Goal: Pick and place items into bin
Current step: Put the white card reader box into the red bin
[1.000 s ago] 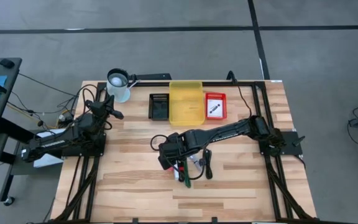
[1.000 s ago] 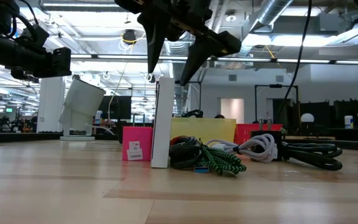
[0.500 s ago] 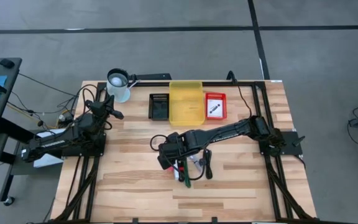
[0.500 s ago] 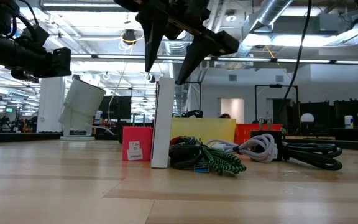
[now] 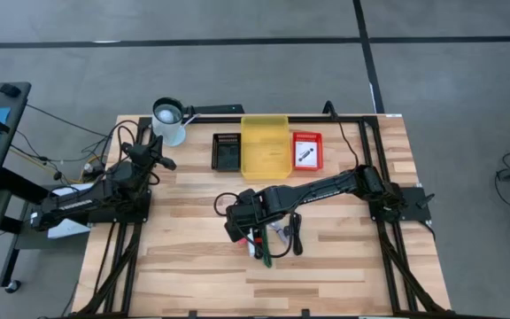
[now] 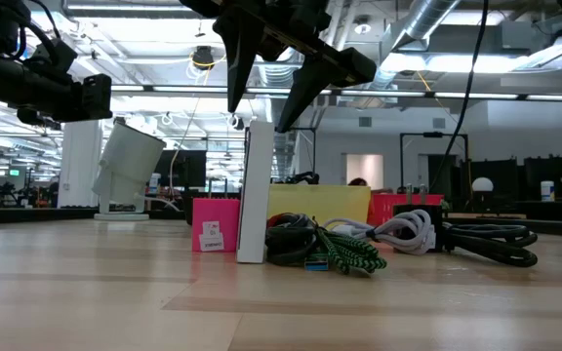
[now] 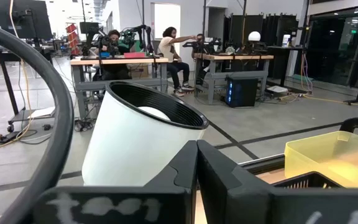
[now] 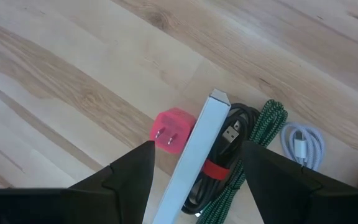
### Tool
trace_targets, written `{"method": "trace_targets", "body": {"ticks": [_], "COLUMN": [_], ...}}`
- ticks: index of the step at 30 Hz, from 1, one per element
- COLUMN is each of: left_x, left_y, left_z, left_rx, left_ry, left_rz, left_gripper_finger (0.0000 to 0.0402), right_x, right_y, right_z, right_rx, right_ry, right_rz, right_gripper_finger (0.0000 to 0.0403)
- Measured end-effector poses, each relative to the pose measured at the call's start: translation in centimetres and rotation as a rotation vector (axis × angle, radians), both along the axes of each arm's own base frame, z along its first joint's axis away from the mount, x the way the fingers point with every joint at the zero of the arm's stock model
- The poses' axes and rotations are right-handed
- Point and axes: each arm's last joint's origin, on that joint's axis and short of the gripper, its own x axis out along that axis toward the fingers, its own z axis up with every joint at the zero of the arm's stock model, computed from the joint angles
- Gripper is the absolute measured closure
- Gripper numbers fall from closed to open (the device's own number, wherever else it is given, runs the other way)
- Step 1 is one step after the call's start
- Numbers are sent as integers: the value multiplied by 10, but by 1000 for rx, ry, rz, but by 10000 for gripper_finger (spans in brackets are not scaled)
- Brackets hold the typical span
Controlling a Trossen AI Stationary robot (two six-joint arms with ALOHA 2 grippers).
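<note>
Black fingers of the right gripper (image 8: 194,165) stand spread wide and empty, poised above the pile of items at the middle of the table. Directly below the gap sits a white upright box (image 8: 188,165), standing on its narrow edge, with a pink plug adapter (image 8: 172,130) touching one side and a black coiled cable (image 8: 225,152) with a red band against the other. A green braided cable (image 8: 260,134) and a white coiled cable (image 8: 302,144) lie just beyond. The yellow bin (image 5: 265,144) waits at the table's far edge, between a black tray (image 5: 227,151) and a red tray (image 5: 306,151).

A descent slightly off line would likely tip the tall, thin box, or a finger could snag the black cable and drag the tangle along. The adapter may be nudged away as well.

The left gripper (image 7: 196,163) is clenched shut on nothing, parked near a tilted white cup (image 7: 138,140) at the table's far left corner.

From overhead the right arm covers most of the pile, and whether the cables are knotted together cannot be made out.
</note>
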Motion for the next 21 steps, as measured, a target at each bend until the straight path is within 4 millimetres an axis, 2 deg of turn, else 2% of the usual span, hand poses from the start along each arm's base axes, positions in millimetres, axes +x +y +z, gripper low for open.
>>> {"method": "trace_targets", "body": {"ticks": [21], "left_x": [0], "left_y": [0], "left_z": [0], "left_rx": [0], "left_ry": [1], "left_rz": [0], "left_gripper_finger": [401], "right_x": [-1], "right_y": [-1], "right_z": [0], "right_rx": [-4], "right_ry": [8], "right_rz": [3], "right_gripper_finger": [168]}}
